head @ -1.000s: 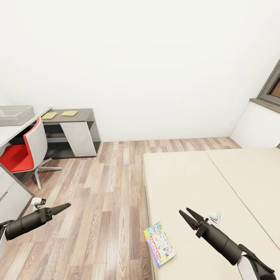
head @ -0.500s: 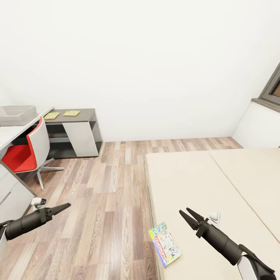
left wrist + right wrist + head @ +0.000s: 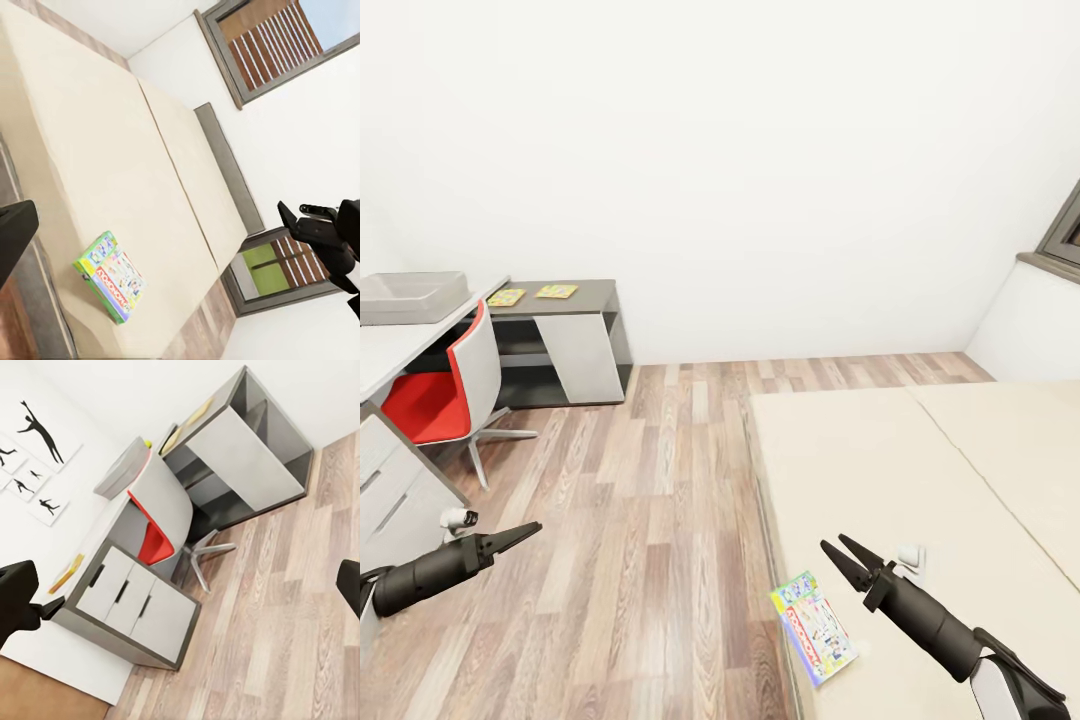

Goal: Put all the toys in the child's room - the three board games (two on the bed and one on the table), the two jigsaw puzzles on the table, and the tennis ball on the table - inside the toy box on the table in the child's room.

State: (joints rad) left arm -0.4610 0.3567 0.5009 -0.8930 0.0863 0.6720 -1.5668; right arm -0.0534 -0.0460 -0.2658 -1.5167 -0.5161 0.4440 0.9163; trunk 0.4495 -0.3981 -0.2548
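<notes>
Head view is showing a board game (image 3: pixel 814 641) lying flat at the near edge of the bed (image 3: pixel 920 470), just beside the wood floor (image 3: pixel 650 520), its long axis running slantwise away from the robot. The right gripper (image 3: pixel 838 556) is hovering above the bed close to the game, fingers parted and holding nothing, so the right arm looks the nearer one. The left gripper (image 3: pixel 525 532) is hanging over the floor, well apart from the game; its fingers are parted. Beyond the red chair (image 3: pixel 445 395), the toy box (image 3: pixel 410 297) is sitting on the counter (image 3: pixel 395 345), with two puzzles (image 3: pixel 532 294) on its lower dark section. Right wrist view is adding a yellow-green ball (image 3: pixel 148 445) beside the toy box; left wrist view is showing the game's printed cover.
</notes>
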